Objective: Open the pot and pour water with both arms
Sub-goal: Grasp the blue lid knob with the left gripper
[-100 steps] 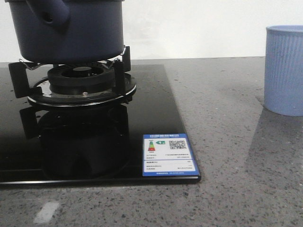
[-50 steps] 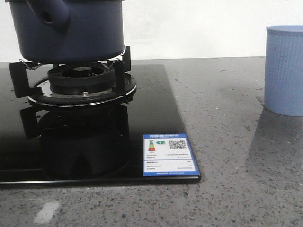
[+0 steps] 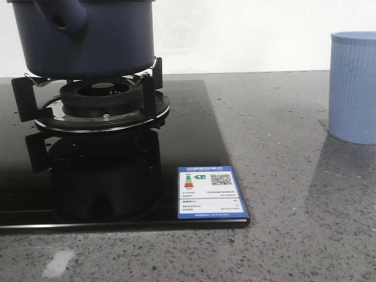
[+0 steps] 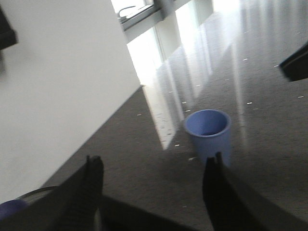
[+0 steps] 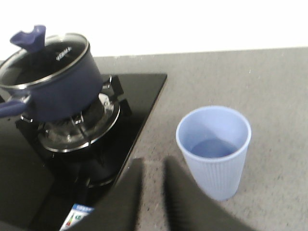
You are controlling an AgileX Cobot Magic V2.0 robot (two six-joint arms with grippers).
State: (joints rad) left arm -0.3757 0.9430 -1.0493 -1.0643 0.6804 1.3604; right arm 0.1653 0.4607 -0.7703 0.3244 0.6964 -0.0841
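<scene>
The dark navy pot (image 3: 88,41) stands on the gas burner (image 3: 103,103) at the far left, with its stubby pierced handle (image 3: 61,17) facing me. In the right wrist view the pot (image 5: 62,91) carries a glass lid (image 5: 45,57) with a blue knob (image 5: 30,39). I can make out water in the cup. My left gripper (image 4: 154,168) is open and empty above the counter, with the light blue ribbed cup (image 4: 208,130) beyond it. My right gripper (image 5: 151,175) has its jaws nearly together and empty, between the hob and the cup (image 5: 214,149). Neither gripper shows in the front view.
The black glass hob (image 3: 194,135) carries a blue energy label (image 3: 210,192) at its front right corner. The cup (image 3: 352,88) stands on the grey speckled counter (image 3: 282,176) at the far right. A white wall runs behind.
</scene>
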